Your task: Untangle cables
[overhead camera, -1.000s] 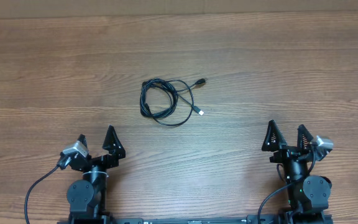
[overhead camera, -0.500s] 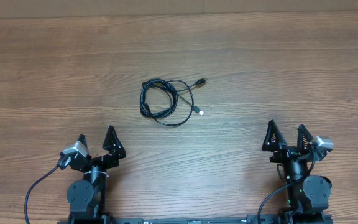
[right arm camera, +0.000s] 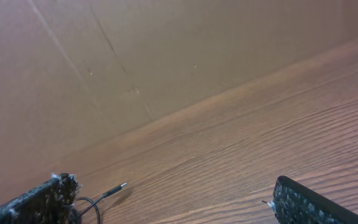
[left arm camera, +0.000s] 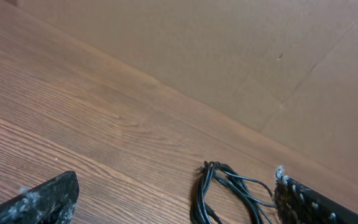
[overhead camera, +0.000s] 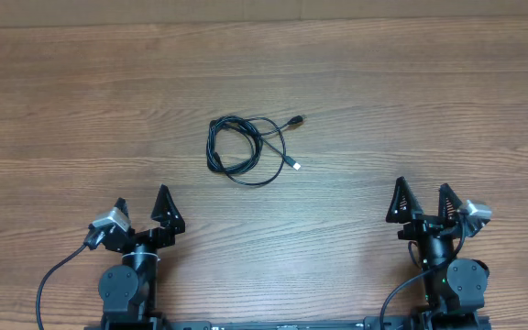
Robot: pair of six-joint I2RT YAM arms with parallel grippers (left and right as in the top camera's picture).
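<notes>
Nothing moved vs 1 s ago. Cable (overhead camera: 213, 147) lies coiled mid table (overhead camera: 411, 92); L gripper (overhead camera: 141, 196) & R gripper (overhead camera: 422, 185) both spread apart, empty, well apart from it.

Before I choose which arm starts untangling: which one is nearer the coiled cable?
Left. The cable lies ahead and somewhat right of the left arm; from the right arm it lies ahead and much farther left. Both jaws stand open.

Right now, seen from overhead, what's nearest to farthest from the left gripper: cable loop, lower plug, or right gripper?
1. Cable loop, ahead of the left gripper, slightly right.
2. Lower plug, further right.
3. Right gripper, far right.
</notes>
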